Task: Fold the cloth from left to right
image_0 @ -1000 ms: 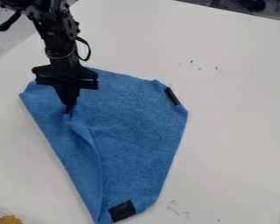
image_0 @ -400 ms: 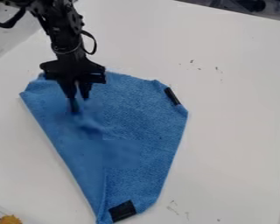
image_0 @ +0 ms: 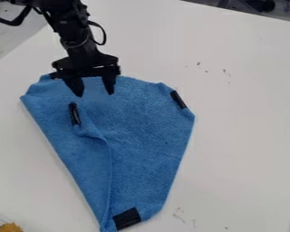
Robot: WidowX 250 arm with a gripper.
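The gripper (image_0: 94, 94) stands open over the upper part of the cloth, its two fingers spread apart with nothing between them. Blue cloth (image_0: 141, 131) lies on the white table, its left side turned over toward the middle as a flap (image_0: 81, 154). On the flap's upper tip, just below the gripper, is a black patch (image_0: 74, 114). Two more black patches mark the cloth, one near the right corner (image_0: 178, 99) and one at the bottom (image_0: 127, 219).
The white table (image_0: 244, 127) extends around the cloth. An orange-yellow object (image_0: 11, 227) lies at the lower left edge of the view. Small dark marks dot the tabletop to the right of the gripper and near the bottom.
The gripper has opened, let go of the flap's tip, and moved up and slightly right. The black patch on the tip has come into sight.
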